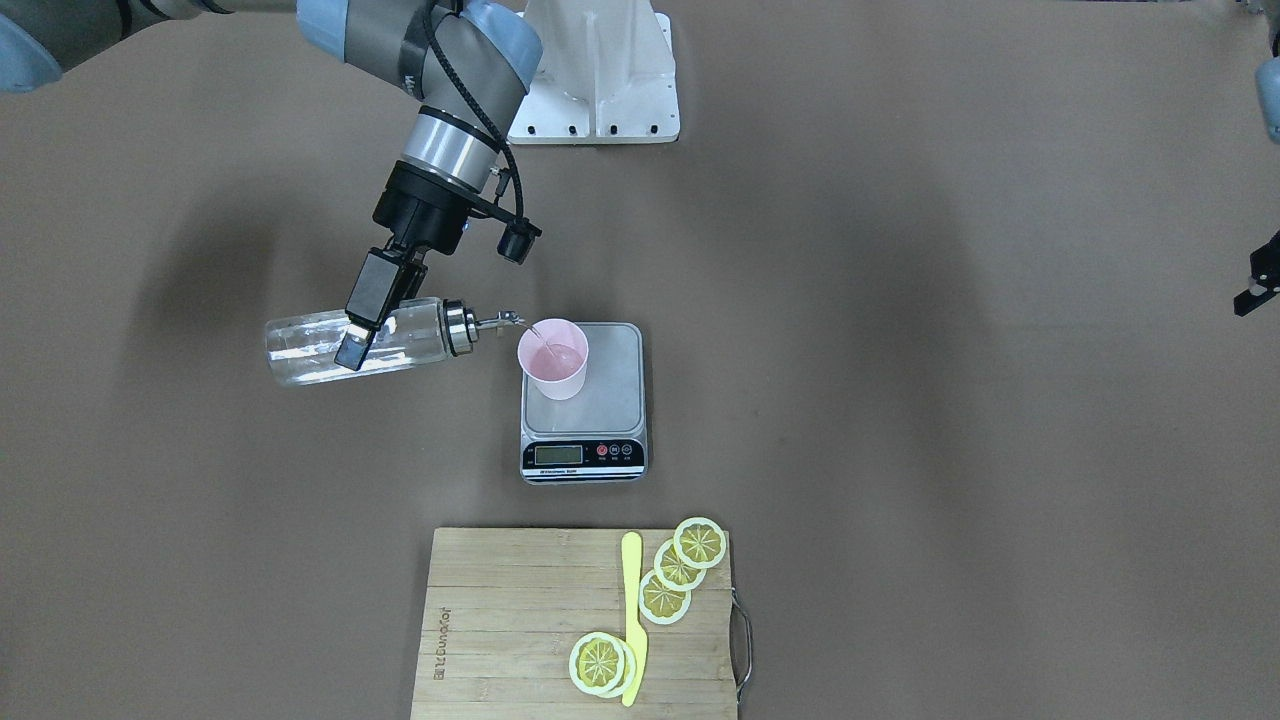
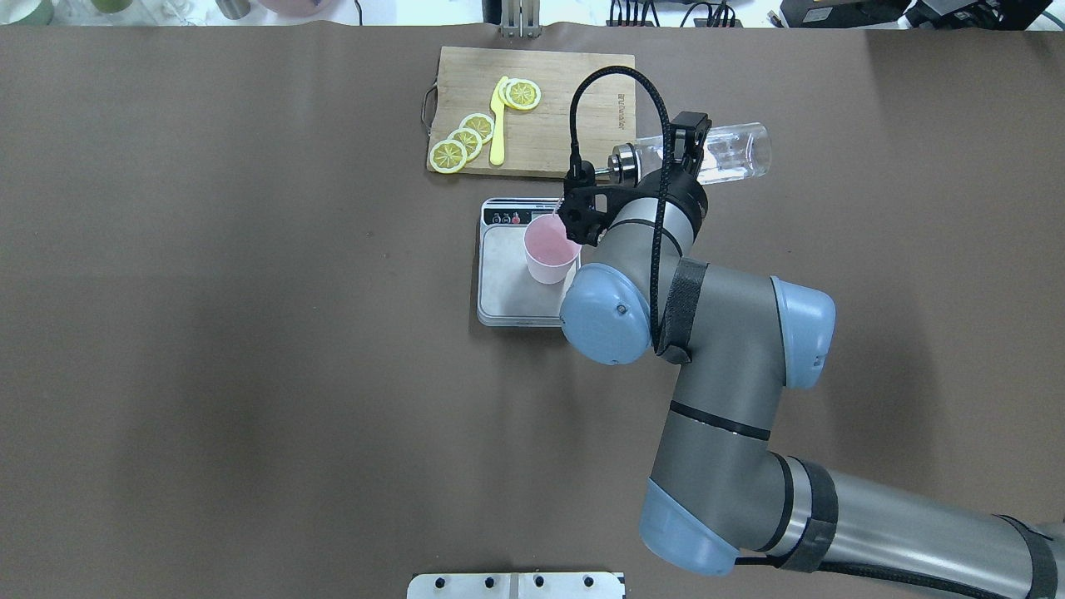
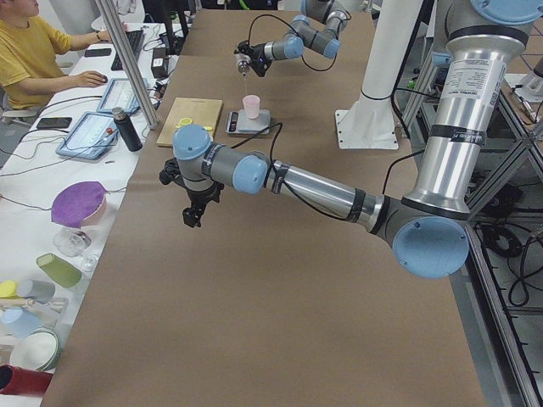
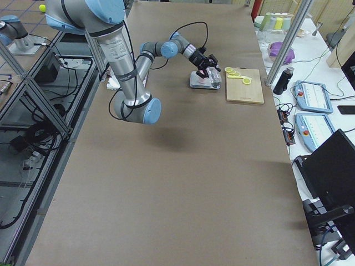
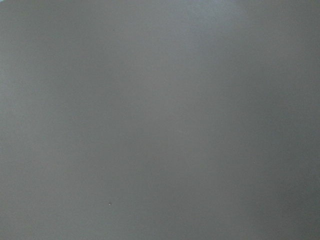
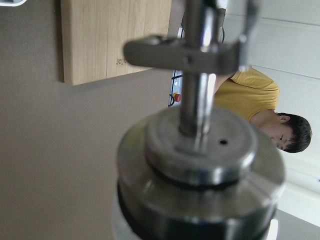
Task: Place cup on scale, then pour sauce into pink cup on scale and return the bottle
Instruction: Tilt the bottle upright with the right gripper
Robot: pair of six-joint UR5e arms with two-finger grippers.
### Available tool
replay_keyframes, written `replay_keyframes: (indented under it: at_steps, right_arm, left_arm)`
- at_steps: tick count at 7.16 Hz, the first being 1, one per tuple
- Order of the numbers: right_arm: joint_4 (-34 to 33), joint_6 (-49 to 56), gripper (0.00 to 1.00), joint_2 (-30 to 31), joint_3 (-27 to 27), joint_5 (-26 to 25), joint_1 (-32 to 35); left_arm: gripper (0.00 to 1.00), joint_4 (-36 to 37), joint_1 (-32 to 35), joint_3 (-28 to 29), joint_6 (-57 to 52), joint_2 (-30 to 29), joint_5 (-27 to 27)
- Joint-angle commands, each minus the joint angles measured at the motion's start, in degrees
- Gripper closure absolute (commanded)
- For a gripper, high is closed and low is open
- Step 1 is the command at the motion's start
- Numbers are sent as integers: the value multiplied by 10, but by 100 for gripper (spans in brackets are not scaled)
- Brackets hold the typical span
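Note:
The pale pink cup [image 1: 553, 358] stands upright on the silver plate of the scale [image 1: 610, 400], toward the plate's side nearest the bottle. My right gripper [image 1: 355, 340] is shut on the clear glass bottle [image 1: 300, 350], held lying sideways above the table. Its silver pourer cap [image 6: 200, 165] points at the cup, the spout tip just over the rim. A thin stream of clear sauce runs into the cup [image 2: 549, 245]. My left gripper [image 1: 1258, 285] hangs far off over bare table; whether it is open or shut I cannot tell.
A wooden cutting board [image 1: 500, 620] with lemon slices [image 1: 665, 597] and a yellow knife [image 1: 632, 620] lies just beyond the scale's display side. The white robot base [image 1: 600, 70] sits behind the scale. A person [image 3: 25, 51] sits at the side bench.

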State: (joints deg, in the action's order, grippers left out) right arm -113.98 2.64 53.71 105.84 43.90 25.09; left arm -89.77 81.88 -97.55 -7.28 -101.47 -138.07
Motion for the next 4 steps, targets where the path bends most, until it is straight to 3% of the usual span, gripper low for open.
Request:
replay_keyframes:
  at_steps: [1,2,4]
  right_arm:
    - [38,-47,75,21,40,49,0]
    - [95,-102,75,39,52,91,0]
    - [208,-158,76,78,58,123,6]
  left_arm:
    - [1,1,0,-2,4,-4,-9]
    - [1,0,0,-2,4,-4,-10]
    - [1,-1,0,-1,4,-2,-10]
